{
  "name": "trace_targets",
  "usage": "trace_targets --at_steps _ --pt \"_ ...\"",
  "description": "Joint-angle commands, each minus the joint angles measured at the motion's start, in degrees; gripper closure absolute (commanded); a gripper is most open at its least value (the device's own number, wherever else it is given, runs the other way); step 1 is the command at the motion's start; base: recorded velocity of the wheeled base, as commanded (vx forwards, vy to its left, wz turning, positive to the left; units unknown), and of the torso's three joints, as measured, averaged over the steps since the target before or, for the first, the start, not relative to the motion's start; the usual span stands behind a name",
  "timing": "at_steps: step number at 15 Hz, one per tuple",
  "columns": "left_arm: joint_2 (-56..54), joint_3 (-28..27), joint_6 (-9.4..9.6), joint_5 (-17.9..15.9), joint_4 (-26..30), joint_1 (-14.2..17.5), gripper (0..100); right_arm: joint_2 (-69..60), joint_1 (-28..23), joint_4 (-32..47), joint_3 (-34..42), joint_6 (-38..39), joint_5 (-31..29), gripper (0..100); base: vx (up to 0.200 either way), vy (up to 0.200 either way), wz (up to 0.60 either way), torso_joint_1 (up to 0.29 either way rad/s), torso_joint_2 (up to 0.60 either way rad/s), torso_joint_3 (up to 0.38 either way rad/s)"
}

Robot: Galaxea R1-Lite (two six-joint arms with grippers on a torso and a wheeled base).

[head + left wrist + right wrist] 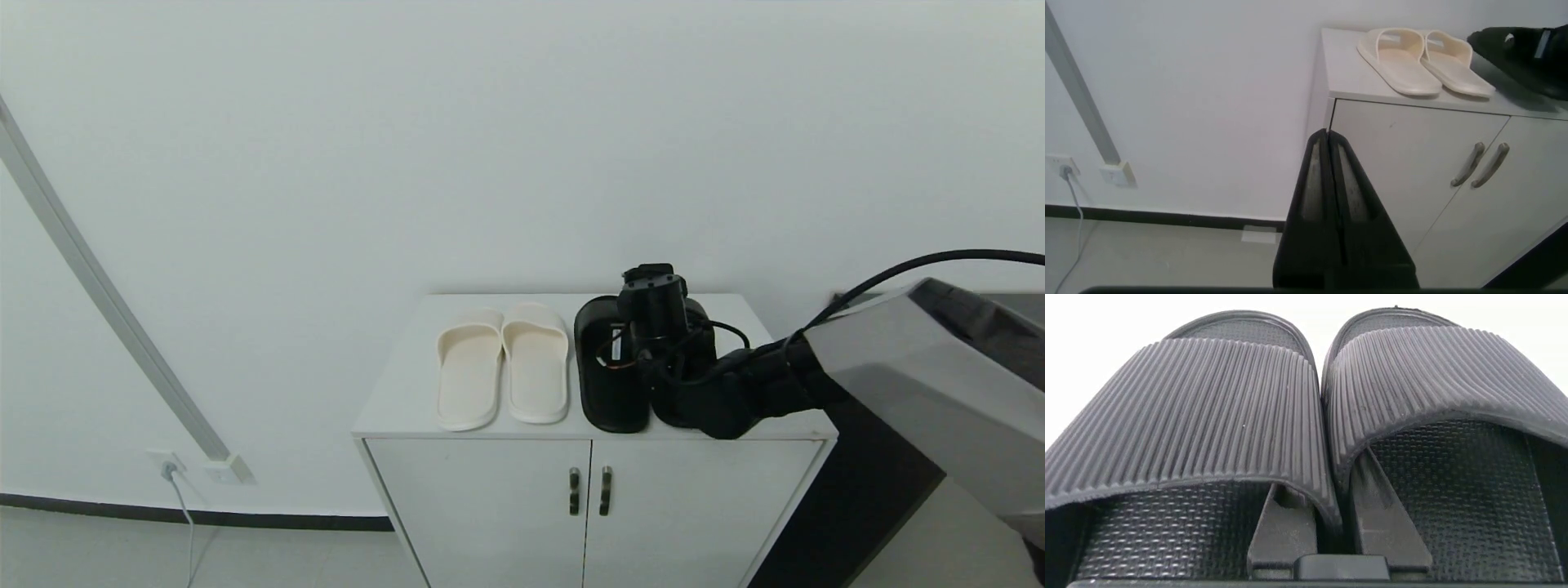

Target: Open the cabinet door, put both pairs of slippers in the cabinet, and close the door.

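A white cabinet [392, 408] has both doors [482, 514] closed, with two dark handles [589, 490] at the middle seam. On its top, a cream pair of slippers [502, 367] lies to the left of a black pair [608, 384]. My right arm's wrist [653, 318] hangs over the black pair. My right gripper [1327, 502] has one finger [1282, 531] under each ribbed strap [1208, 408] and is shut on the two inner walls. My left gripper [1328, 139] is shut and empty, a little higher than the cabinet top, off to the left. The cream slippers [1425, 61] lie ahead of it, to the right.
A plain white wall stands close behind the cabinet. A slanted cable duct [98, 286] runs down to a wall socket [167, 467] with a cord at the lower left. Open floor lies left of the cabinet.
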Motion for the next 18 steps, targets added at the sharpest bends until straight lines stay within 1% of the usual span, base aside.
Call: trace_targets --at_steps 1,3,5,6,7,8,9,11,14,16,18 --pt "0.0 0.0 0.03 0.0 0.0 0.0 100 -11.4 2.5 -2.0 10.6 -2.2 4.5 100 0.000 0.000 0.00 0.000 0.00 0.000" --pt "0.0 0.0 -0.05 0.0 0.0 0.0 100 -19.3 3.8 -6.9 22.7 -6.3 13.2 100 0.000 0.000 0.00 0.000 0.00 0.000" --pt "0.0 0.0 -0.05 0.0 0.0 0.0 100 -26.6 4.0 -11.8 33.6 -9.7 24.2 100 0.000 0.000 0.00 0.000 0.00 0.000" --pt "0.0 0.0 -0.05 0.0 0.0 0.0 100 -29.9 4.0 -12.3 37.4 -10.5 29.3 100 0.000 0.000 0.00 0.000 0.00 0.000" --pt "0.0 0.0 0.03 0.0 0.0 0.0 100 -35.4 3.9 -12.0 42.6 -10.9 37.1 100 0.000 0.000 0.00 0.000 0.00 0.000" --pt "0.0 0.0 0.03 0.0 0.0 0.0 100 -38.7 3.2 -11.4 45.5 -11.3 44.4 100 0.000 0.000 0.00 0.000 0.00 0.000" --pt "0.0 0.0 -0.05 0.0 0.0 0.0 100 -40.4 2.3 -10.4 46.9 -12.4 48.8 100 0.000 0.000 0.00 0.000 0.00 0.000" --pt "0.0 0.0 0.03 0.0 0.0 0.0 100 -41.0 1.7 -9.7 48.1 -13.6 51.8 100 0.000 0.000 0.00 0.000 0.00 0.000" --pt "0.0 0.0 -0.05 0.0 0.0 0.0 100 -41.1 1.0 -9.8 48.9 -13.4 56.4 100 0.000 0.000 0.00 0.000 0.00 0.000" --pt "0.0 0.0 -0.05 0.0 0.0 0.0 100 -41.1 1.0 -9.8 49.2 -13.5 56.7 100 0.000 0.000 0.00 0.000 0.00 0.000" --pt "0.0 0.0 -0.05 0.0 0.0 0.0 100 -41.0 1.1 -9.8 49.6 -13.6 56.7 100 -0.200 0.000 0.00 0.000 0.00 0.002"
